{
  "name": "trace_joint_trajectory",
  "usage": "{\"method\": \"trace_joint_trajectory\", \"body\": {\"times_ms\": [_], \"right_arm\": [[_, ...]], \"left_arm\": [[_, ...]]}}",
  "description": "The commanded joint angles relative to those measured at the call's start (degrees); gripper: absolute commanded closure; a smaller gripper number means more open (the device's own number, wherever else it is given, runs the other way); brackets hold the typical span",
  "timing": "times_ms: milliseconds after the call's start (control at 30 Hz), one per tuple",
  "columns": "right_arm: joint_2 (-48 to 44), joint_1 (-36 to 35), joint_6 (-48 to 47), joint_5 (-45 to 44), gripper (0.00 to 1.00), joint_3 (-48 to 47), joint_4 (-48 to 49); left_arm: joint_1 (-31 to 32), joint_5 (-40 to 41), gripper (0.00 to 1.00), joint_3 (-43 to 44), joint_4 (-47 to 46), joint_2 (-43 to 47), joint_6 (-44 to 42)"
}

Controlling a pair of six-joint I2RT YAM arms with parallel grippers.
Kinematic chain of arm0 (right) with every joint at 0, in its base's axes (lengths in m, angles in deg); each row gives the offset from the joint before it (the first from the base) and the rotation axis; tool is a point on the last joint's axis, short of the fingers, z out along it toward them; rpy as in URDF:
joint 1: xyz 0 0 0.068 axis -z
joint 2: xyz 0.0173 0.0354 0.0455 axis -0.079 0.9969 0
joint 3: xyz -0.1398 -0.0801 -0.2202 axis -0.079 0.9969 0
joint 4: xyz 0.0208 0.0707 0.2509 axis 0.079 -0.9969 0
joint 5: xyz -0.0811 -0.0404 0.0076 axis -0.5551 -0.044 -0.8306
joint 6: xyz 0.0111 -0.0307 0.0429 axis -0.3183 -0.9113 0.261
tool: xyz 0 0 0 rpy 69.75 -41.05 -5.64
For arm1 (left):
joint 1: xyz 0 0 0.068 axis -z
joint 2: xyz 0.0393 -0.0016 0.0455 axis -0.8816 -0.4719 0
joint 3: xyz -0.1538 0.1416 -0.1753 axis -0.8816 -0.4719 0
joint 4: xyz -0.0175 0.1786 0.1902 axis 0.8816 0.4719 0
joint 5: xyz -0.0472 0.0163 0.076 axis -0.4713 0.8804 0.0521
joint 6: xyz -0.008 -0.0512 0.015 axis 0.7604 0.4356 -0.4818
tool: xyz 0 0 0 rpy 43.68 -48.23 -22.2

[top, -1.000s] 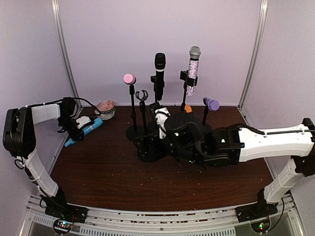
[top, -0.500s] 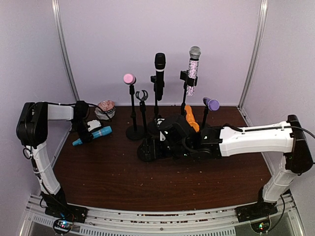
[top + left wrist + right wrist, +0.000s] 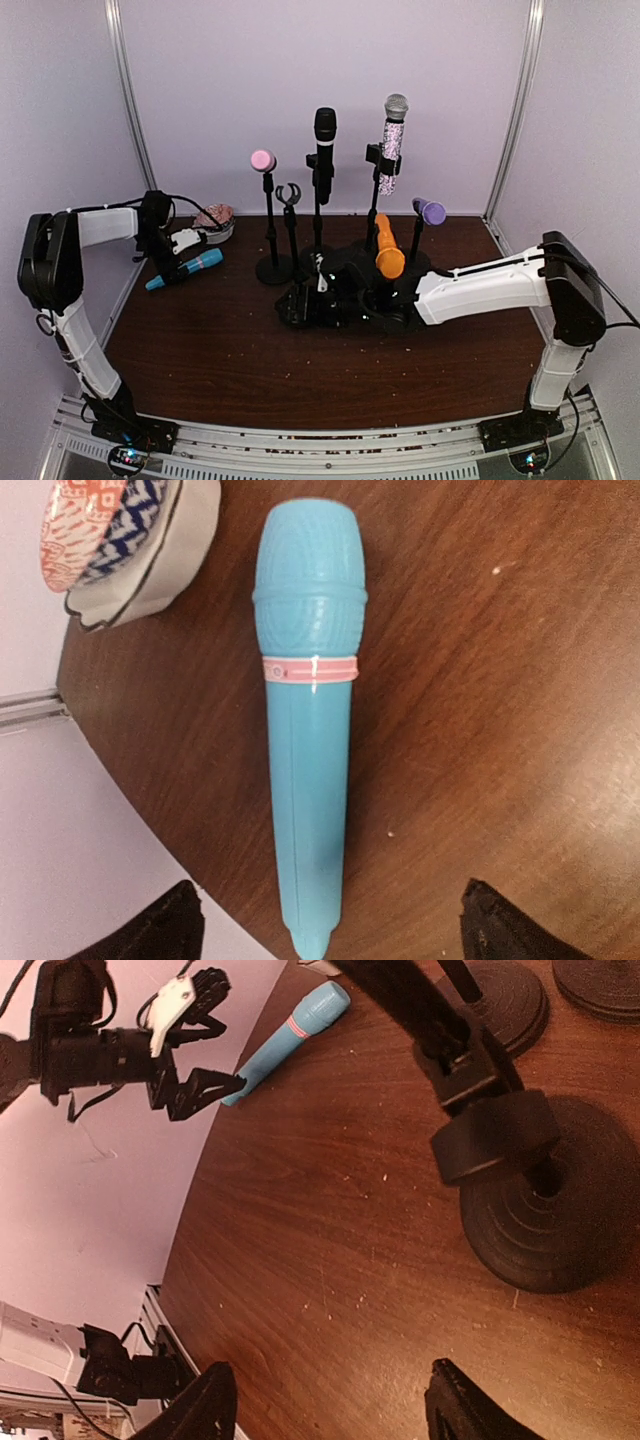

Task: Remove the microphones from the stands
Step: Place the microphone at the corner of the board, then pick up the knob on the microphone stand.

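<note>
1. Dark brown wooden table (image 3: pixel 220 350) in a pale lilac booth, with black microphone stands (image 3: pixel 272 270) clustered from its centre toward 12 o'clock.
2. Light blue plastic microphone (image 3: pixel 308 730) with a pink band lies flat on the wood at 9 o'clock, off any stand, its head near a patterned bowl (image 3: pixel 130 550).
3. Left gripper (image 3: pixel 335 925) hovers over the microphone's tail, fingers spread to either side and not gripping.
4. Right gripper (image 3: pixel 340 1405) sits low at the centre, fingers parted with nothing between them. A black round-based stand (image 3: pixel 545 1220) is at its 2 o'clock.
5. Orange microphone (image 3: pixel 386 250) sits tilted in a stand clip just toward 1 o'clock of the centre.
</note>
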Motion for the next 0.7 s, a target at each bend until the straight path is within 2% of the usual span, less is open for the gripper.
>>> {"method": "trace_joint_trajectory", "body": {"times_ms": [0,100,333,467,667], "right_arm": [[2.9,2.9,9.1,5.1,0.36,4.2,16.0],[3.8,4.4,11.9,5.7,0.38,6.9,22.4],[4.7,7.1,15.0,5.6,0.44,9.3,30.5],[6.4,7.9,16.4,5.4,0.48,9.0,34.3],[8.7,9.2,17.6,5.7,0.6,8.7,36.9]], "left_arm": [[0.2,-6.2,0.05,1.1,5.6,6.8,1.9],[0.2,-10.6,0.04,2.0,9.3,11.2,3.4],[0.2,-17.7,0.02,2.4,16.3,18.6,6.2],[0.2,-19.1,0.03,-0.1,16.7,21.7,6.0],[0.2,-18.5,0.04,-2.2,16.7,23.0,5.1]]}}
